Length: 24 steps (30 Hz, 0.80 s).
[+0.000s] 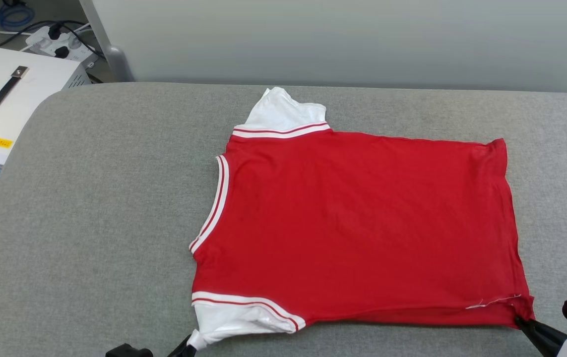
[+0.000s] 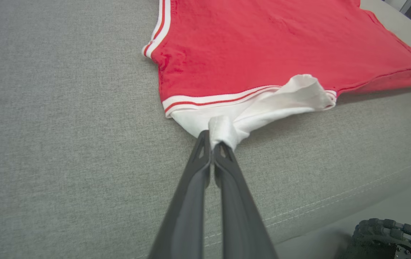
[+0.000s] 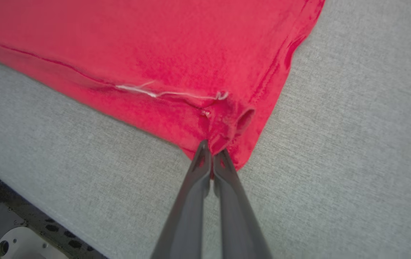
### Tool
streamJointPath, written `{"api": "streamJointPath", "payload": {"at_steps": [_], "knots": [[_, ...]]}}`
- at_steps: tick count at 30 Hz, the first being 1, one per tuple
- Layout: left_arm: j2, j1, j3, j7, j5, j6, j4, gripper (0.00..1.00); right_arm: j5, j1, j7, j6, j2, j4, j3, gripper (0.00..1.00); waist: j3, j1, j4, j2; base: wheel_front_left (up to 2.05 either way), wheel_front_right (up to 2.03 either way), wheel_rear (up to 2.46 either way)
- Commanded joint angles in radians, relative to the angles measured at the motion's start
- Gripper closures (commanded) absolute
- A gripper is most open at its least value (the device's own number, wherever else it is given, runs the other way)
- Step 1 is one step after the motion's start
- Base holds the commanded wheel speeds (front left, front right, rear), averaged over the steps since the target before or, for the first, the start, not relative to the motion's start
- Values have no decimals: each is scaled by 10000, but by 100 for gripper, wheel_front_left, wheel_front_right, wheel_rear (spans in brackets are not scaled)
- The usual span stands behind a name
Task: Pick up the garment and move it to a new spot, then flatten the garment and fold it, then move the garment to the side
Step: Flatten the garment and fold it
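We see the left end effector (image 2: pixel 212 139) rising from the bottom edge, its two dark fingers (image 2: pixel 191 201) pressed together and pinching a bunched tip of the white sleeve (image 2: pixel 263 106). The sleeve belongs to the jersey (image 2: pixel 263 46), red body spread flat on the grey fabric table (image 2: pixel 65 126). Red-and-white striped trim (image 2: pixel 209 101) runs along the sleeve seam. The sleeve's cuff curls open to the right. Lower right, past the table's stitched edge, we see a dark wheel (image 2: pixel 388 233) with small rollers.
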Motion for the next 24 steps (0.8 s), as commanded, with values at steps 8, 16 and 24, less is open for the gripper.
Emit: {"api": "streamJointPath", "payload": {"at_steps": [8, 16, 24], "knots": [[181, -1376, -146, 98, 993, -232, 51, 100, -378, 154, 651, -7, 584, -931, -1386, 100, 270, 1, -55, 0, 0, 0, 0], [310, -3377, 26, 266, 1320, -1046, 671, 100, -600, -526, 980, -7, 1092, -1533, -2202, 100, 937, 1, -365, 0, 0, 0, 0], [134, -5224, 143, 182, 1553, -1688, 1871, 100, -577, -1433, 1123, -7, 1381, -1498, -2532, 100, 1976, 1, -715, 0, 0, 0, 0]]}}
